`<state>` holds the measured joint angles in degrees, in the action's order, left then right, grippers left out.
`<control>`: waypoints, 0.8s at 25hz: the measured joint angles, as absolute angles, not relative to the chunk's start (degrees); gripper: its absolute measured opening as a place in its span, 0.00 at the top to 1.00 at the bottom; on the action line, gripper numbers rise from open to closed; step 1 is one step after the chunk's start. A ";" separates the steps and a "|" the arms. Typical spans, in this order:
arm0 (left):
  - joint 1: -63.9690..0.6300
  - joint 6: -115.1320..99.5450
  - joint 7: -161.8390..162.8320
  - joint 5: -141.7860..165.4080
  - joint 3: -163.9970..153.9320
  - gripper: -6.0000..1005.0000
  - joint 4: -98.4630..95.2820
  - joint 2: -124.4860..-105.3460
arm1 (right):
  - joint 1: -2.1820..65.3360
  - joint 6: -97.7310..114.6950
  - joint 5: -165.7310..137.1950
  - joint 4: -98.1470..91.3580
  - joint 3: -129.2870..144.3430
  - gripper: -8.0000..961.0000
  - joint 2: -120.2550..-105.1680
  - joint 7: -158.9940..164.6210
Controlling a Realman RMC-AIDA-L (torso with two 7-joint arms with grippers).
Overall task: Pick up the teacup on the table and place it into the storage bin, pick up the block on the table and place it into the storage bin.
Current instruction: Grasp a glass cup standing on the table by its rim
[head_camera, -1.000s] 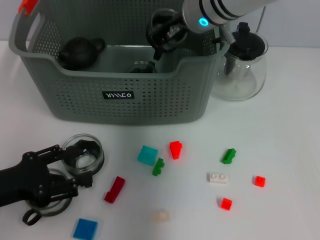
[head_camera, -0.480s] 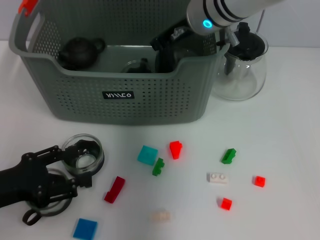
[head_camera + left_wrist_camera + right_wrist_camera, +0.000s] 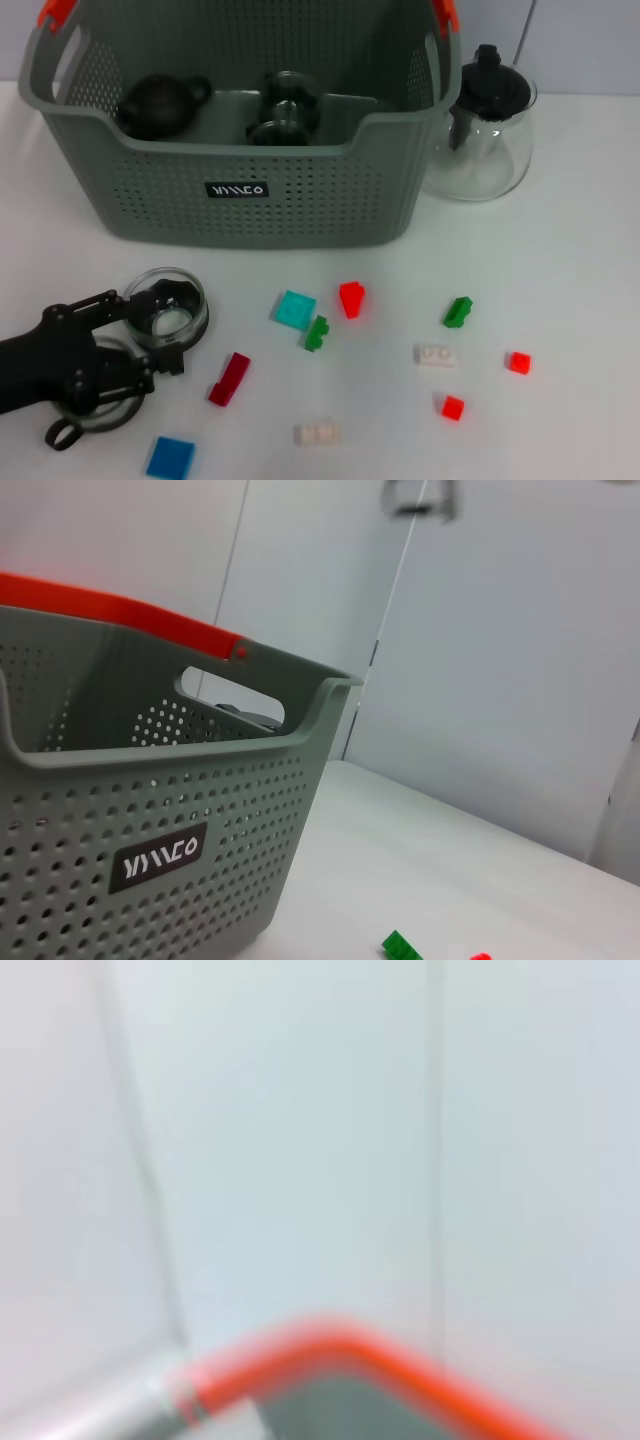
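Near the counter's (image 3: pixel 580 260) front-left corner: left claw (image 3: pixel 160 330), fingers spread above the glass teacups (image 3: pixel 168 308), not yet pinching one.
Storage bin (image 3: pixel 240 190): back-left of the counter, behind the cups.
Right claw: out of sight.
Blocks (image 3: pixel 350 298): scattered along the front.
Advice: pinch the rim firmly, lift straight, clear the bin's wall.

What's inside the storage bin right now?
Inside the storage bin: a dark teapot at its left end, and two glass teacups near the middle, close together. The front wall hides the floor beneath them, so any small blocks there can't be seen.
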<state>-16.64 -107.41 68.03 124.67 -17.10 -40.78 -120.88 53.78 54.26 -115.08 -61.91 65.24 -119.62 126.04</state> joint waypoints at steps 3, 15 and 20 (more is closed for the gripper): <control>-16.80 -107.40 68.03 124.46 -17.05 0.22 -40.78 -120.87 | 42.63 65.40 -89.77 -68.79 65.08 0.46 -119.03 108.07; -17.83 -108.07 68.54 124.48 -17.14 0.22 -41.78 -120.12 | 9.92 100.05 -81.77 -57.28 58.70 0.44 -120.16 68.81; -17.96 -110.92 81.41 127.60 -19.31 0.23 -53.89 -120.12 | 10.05 100.04 -92.83 -47.33 50.21 0.44 -119.89 65.50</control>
